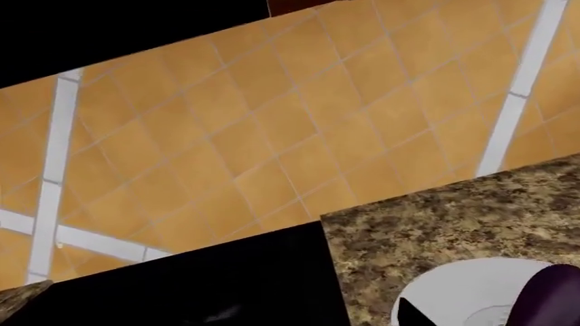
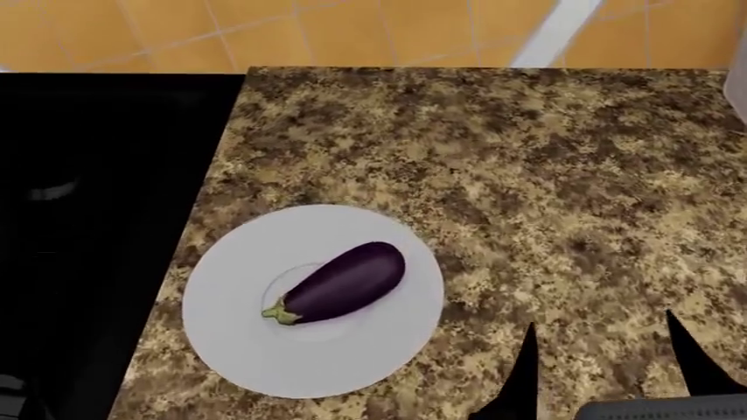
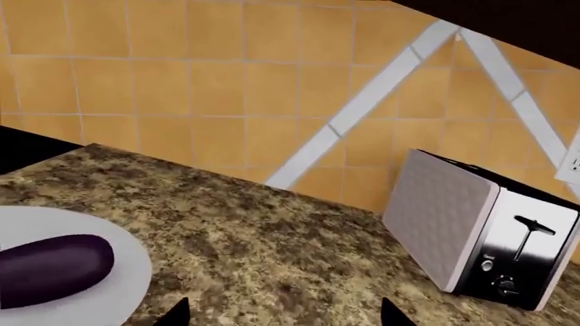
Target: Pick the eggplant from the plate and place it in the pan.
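A: Status?

B: Approach step, nothing grasped. Eggplant [image 2: 345, 282] lies across the plate [image 2: 233, 350] on the countertop [image 2: 561, 175]. My right gripper [image 2: 601, 354] sits near the plate, jaws spread wide, empty. Left gripper: empty.

A: Next?

B: Swing over the eggplant, close across its width. Pan's probably in the dark area beside the countertop, unclear. Toaster [image 3: 480, 231] is well clear.

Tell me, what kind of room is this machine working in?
Most likely a simulated kitchen: a speckled granite countertop, orange wall tiles, a toaster, and an eggplant on a white plate.
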